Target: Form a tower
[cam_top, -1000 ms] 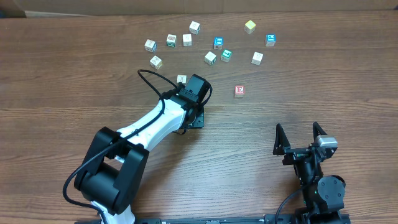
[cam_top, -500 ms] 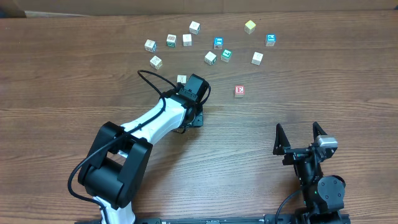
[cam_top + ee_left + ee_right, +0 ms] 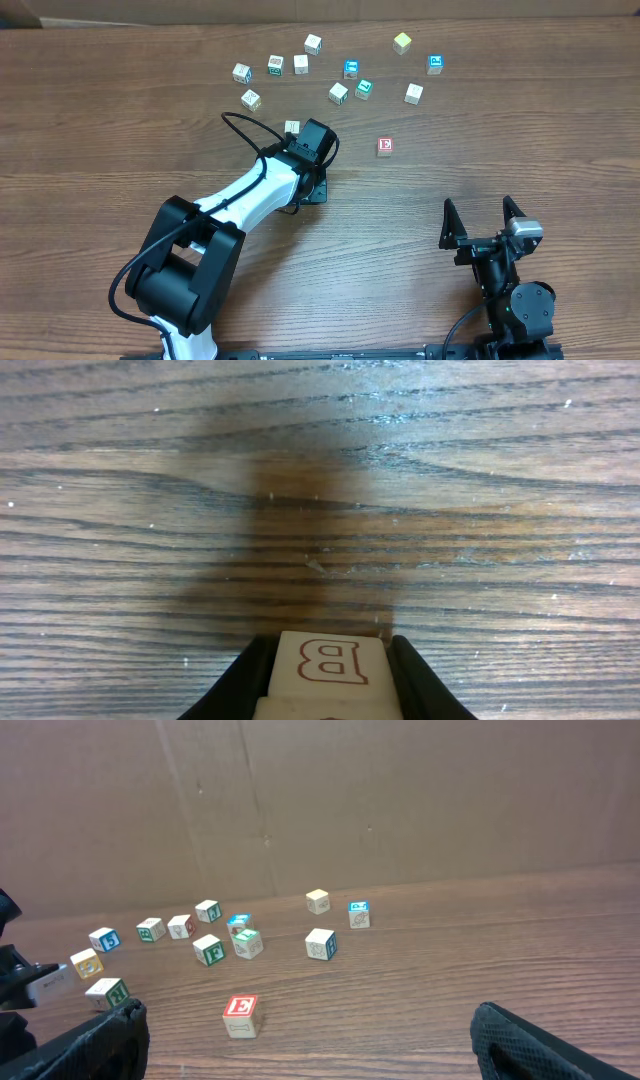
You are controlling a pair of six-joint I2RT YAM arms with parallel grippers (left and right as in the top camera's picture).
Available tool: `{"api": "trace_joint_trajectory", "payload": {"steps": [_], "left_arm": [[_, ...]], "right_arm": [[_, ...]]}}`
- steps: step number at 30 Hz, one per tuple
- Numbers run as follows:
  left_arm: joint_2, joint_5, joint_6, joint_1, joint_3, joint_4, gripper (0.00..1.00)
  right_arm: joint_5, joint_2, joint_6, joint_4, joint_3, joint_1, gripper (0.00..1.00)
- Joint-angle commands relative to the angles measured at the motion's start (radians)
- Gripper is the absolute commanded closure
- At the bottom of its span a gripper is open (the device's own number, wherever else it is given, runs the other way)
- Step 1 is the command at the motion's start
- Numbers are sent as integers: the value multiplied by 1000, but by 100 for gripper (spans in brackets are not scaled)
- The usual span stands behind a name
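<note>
A pale wooden cube with a red letter B (image 3: 330,663) sits between the black fingers of my left gripper (image 3: 330,678), which is shut on it just above the wood table. From above, the left wrist (image 3: 313,150) hides that cube. No tower shows in any view. My right gripper (image 3: 483,222) stands open near the front right with nothing between its fingers (image 3: 70,1045). A red E cube (image 3: 385,146) lies alone ahead of it, also seen as the E cube (image 3: 240,1013) in the right wrist view.
Several loose picture cubes (image 3: 339,93) are scattered along the back of the table (image 3: 480,120). One cube (image 3: 292,127) lies just beside the left wrist. A cardboard wall (image 3: 400,800) stands behind the cubes.
The left arm's lower links have shifted slightly near its base. The loose cubes and the right arm have not moved.
</note>
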Motion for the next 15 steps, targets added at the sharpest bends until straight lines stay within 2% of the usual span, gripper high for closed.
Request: {"api": "trace_joint_trajectory", "payload": {"steps": [1,2,6,12,15], "left_arm": [[10,2,-9,5,3,2,55],[10,2,-9,5,3,2,43],[10,2,-9,5,3,2,19],[9,2,3,16,30,14,14],[9,2,39,58,136,-5,15]], "right_arm": [[3,-7,-1,4,-10,-4,0],[3,-7,-1,4,-10,-4,0],[3,-7,-1,4,-10,-4,0],[3,-7,-1,4,-10,-4,0],[3,-7,-1,4,-10,-4,0]]}}
